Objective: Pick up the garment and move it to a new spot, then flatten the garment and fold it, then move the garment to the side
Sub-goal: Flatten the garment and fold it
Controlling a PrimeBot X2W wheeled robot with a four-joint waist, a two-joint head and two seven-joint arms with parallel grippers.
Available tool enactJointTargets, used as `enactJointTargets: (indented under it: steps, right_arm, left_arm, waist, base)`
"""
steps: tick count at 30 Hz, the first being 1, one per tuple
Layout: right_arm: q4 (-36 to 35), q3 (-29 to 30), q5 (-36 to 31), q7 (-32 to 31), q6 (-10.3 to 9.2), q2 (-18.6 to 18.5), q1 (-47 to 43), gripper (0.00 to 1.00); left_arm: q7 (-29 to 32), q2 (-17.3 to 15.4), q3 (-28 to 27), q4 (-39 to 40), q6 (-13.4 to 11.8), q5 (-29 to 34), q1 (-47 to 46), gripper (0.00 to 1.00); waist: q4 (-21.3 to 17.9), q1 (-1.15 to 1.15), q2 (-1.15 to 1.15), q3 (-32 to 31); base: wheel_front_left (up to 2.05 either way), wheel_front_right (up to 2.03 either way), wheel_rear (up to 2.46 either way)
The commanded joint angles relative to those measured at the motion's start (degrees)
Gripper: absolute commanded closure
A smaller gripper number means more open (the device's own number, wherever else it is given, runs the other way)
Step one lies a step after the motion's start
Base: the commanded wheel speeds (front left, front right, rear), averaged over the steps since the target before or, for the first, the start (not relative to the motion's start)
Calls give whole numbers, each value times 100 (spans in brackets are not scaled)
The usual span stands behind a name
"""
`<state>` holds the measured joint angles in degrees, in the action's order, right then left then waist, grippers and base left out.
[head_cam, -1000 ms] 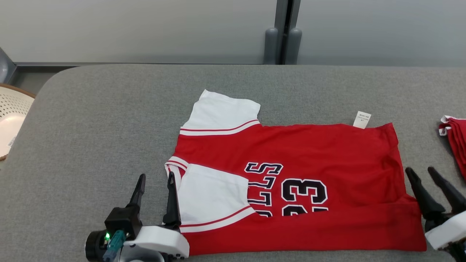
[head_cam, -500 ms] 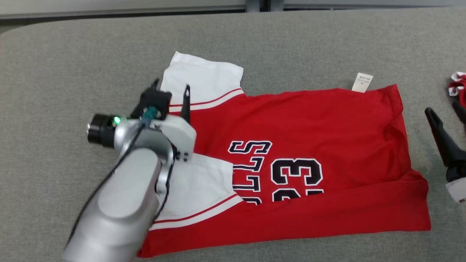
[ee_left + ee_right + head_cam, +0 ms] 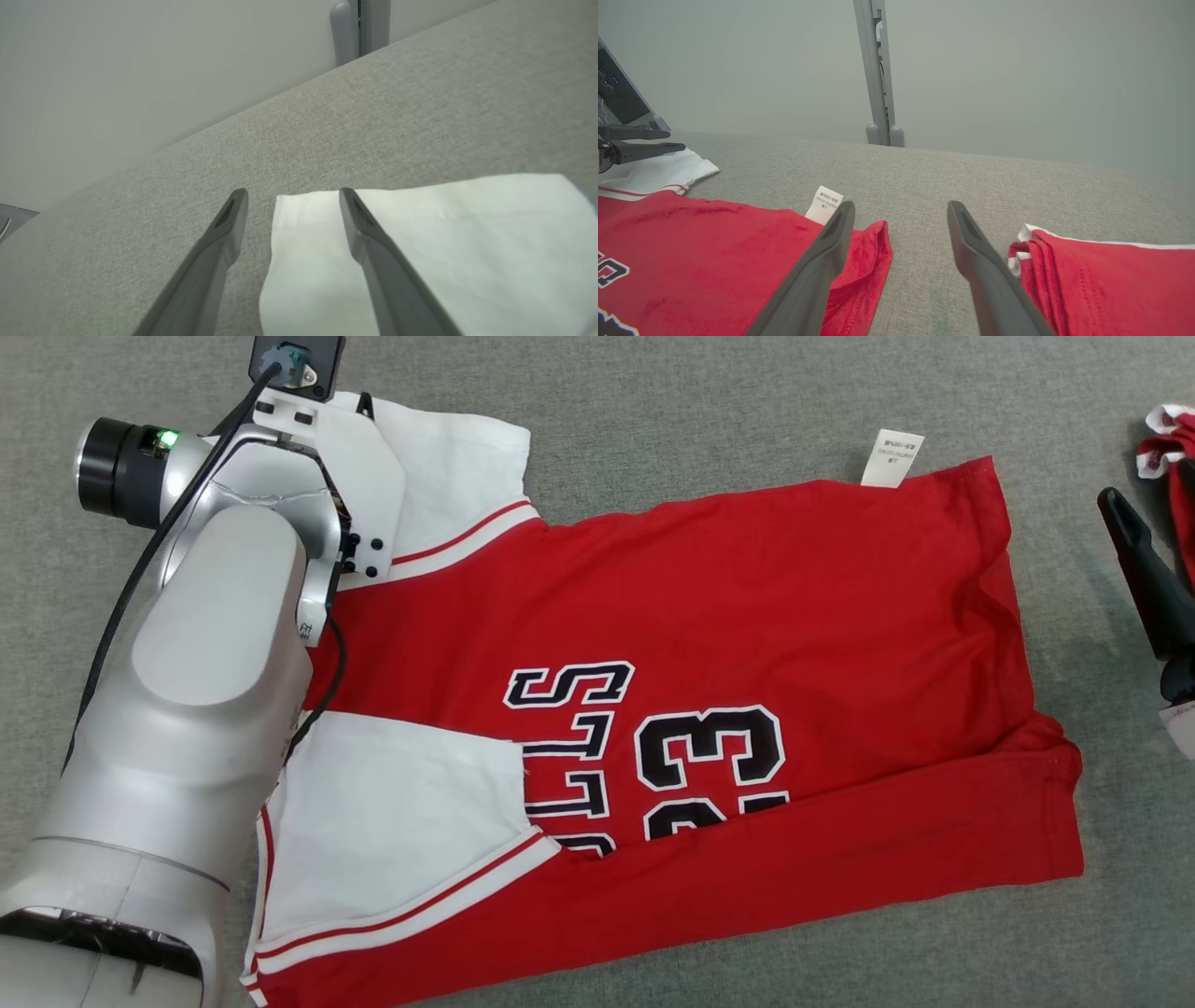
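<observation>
The garment (image 3: 747,616), a red jersey with white sleeves and black lettering, lies flat on the grey table (image 3: 700,392), its near long edge folded over the lettering. My left arm (image 3: 215,644) reaches across its collar end to the far white sleeve (image 3: 457,457). In the left wrist view my left gripper (image 3: 292,196) is open, one finger over that sleeve's (image 3: 444,242) corner and the other over bare table. My right gripper (image 3: 901,207) is open over bare table just beside the hem corner (image 3: 864,252); one finger (image 3: 1144,569) shows at the right edge.
A stack of folded red garments (image 3: 1101,280) lies right of my right gripper, also at the head view's right edge (image 3: 1167,439). A white label (image 3: 892,457) sticks out at the far hem. A grey wall with a post (image 3: 878,70) stands behind the table.
The head camera has tilted down and closer. My left arm has reached forward from the jersey's near collar end to the far sleeve. My right gripper stays by the hem, open.
</observation>
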<state>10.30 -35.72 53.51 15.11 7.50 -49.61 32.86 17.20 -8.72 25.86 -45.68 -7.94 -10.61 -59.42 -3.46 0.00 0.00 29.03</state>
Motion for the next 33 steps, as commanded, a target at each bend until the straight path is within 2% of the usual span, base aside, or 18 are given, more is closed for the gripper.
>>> enactJointTargets:
  steps: [1,6,10,11,12,13,16,19,25,33]
  right_arm:
    - [-7,-6,23,3,-2,-4,62,0]
    - [-14,-44,31,4,-2,-1,178,0]
    - [-19,-11,44,4,-2,-38,197,0]
    - [-12,-1,49,4,-2,-54,192,0]
    - [5,-1,61,3,-2,-80,180,0]
    - [15,-7,78,4,-2,-115,172,0]
    - [27,-85,164,3,-2,-241,191,0]
    - [76,-419,391,-10,-2,-425,263,0]
    - [256,-1158,953,-464,-2,-788,747,0]
    - [714,-2000,1405,-1082,-2,-1112,1381,0]
  left_arm:
    - [50,-38,11,-59,-5,19,-79,0]
    - [324,-89,40,-301,-82,35,-223,0]
    - [424,1,0,-440,-59,-121,-185,0]
    - [443,49,-34,-473,-25,-198,-160,36]
    - [529,106,-23,-530,98,-273,-108,100]
    - [548,168,-37,-546,151,-344,-66,100]
    - [222,221,-128,-414,89,-463,-67,100]
    - [-84,290,-73,-307,107,-457,-33,100]
    - [-487,455,86,-20,214,-548,49,100]
    - [-694,561,473,501,265,-780,186,100]
  waist:
    - [-63,0,0,61]
    - [-119,0,0,129]
    - [-114,0,0,178]
    - [-99,0,0,188]
    - [-74,0,0,193]
    - [-35,0,0,198]
    - [132,0,0,211]
    - [331,0,0,173]
    - [782,0,0,108]
    - [1227,0,0,73]
  base:
    - [0,0,0]
    - [0,0,0]
    - [0,0,0]
    - [0,0,0]
    - [0,0,0]
    - [0,0,0]
    - [0,0,0]
    - [0,0,0]
    - [0,0,0]
    - [0,0,0]
